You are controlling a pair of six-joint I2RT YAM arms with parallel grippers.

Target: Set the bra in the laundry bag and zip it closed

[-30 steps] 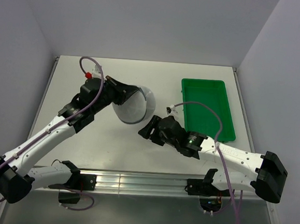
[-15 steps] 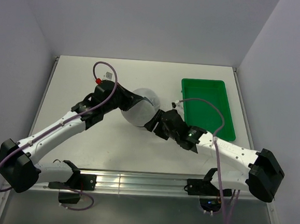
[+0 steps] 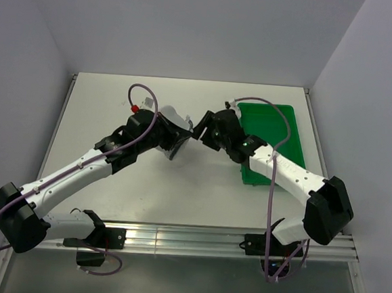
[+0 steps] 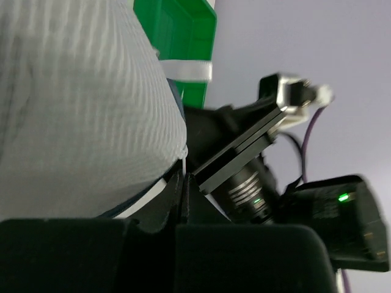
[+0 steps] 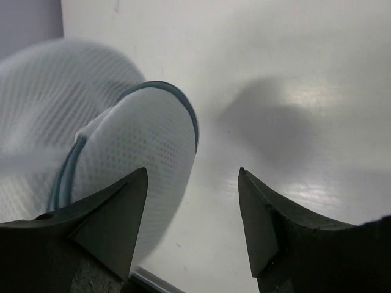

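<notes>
Pinching the laundry bag [image 3: 173, 116] in the left gripper [image 3: 182, 136], closed on the mesh edge, near the middle of the white table [image 3: 118, 100] and just left of the green tray [image 3: 288, 143]. Facing it with the right gripper [image 3: 198, 130], fingers [image 5: 116, 213] spread apart and empty, one tip just beside the bag's rounded end. Showing, in the right wrist view, a blue-grey zipper band [image 5: 192, 122] curving round that end. Reaching across the tray's near corner with the right forearm. Cannot tell whether the bag touches the tabletop.
</notes>
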